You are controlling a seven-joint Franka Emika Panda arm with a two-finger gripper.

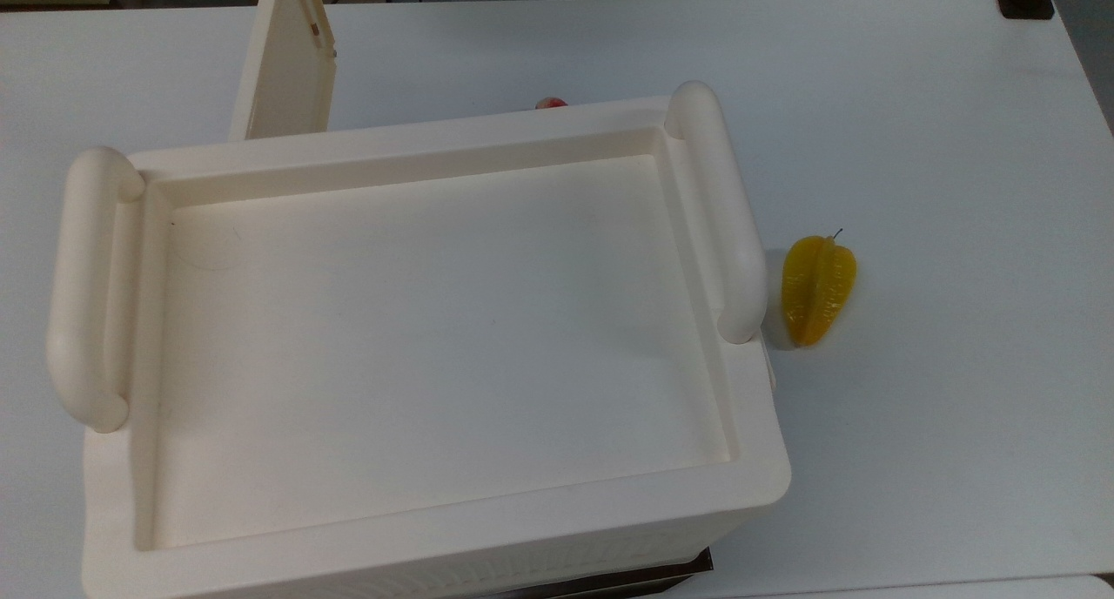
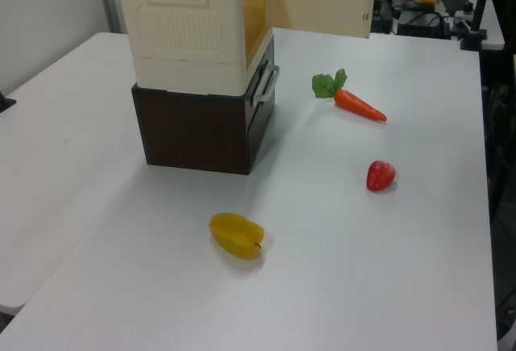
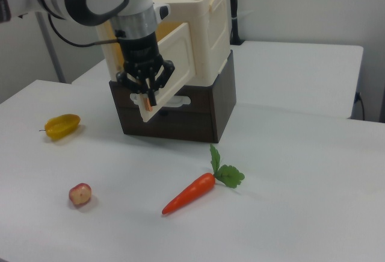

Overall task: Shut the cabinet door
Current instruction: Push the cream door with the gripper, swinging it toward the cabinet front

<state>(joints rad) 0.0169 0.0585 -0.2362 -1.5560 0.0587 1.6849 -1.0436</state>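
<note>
Cabinet door (image 1: 287,63), a flat cream plastic panel with small brown slot marks near its free edge, stands swung open from the cabinet (image 1: 418,338), a smooth cream box with a recessed tray top, rounded tube handles and a ribbed side, resting on a dark wood-grain base (image 2: 197,129). In the right view the pincer (image 3: 146,96) sits at the door's outer edge; it is shut. A waxy yellow starfruit (image 1: 816,289) lies on the white worktop (image 1: 940,146).

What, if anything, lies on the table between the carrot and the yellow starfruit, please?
In the left view, the stretch between the carrot and the starfruit is bare white table; the red strawberry sits off to the left view's right of that line.
</note>
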